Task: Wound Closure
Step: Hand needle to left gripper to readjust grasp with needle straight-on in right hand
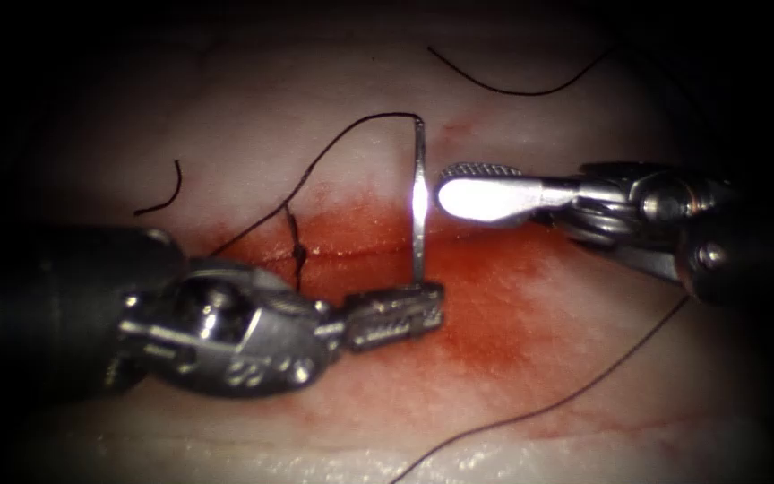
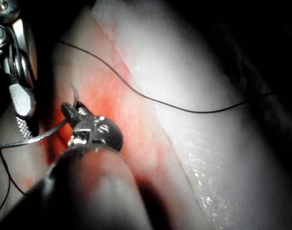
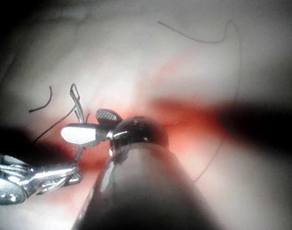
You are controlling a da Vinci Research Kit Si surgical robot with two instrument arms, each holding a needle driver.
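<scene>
Steel needle (image 1: pixel 418 202) was held upright above cut (image 1: pixel 351 255), clear of tissue (image 1: pixel 253 134). Left tool (image 1: pixel 396 315) was clamped on needle's lower end. Right tool (image 1: pixel 477 190) was seen with jaws parted, just beside needle's mid-curve, nothing gripped. Thread (image 1: pixel 333 148) ran from needle's upper end down to knot (image 1: pixel 297 255) at cut. Red fluid (image 1: pixel 485 314) was spread around cut.

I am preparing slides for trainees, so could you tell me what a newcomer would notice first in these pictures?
First, the curved steel needle standing upright over the red-stained tissue, clear of it, black thread trailing from its top. The left arm's pincer is shut on its lower end. The right arm's pincer sits open at mid-curve, holding nothing, a bright glare where they meet.
</scene>
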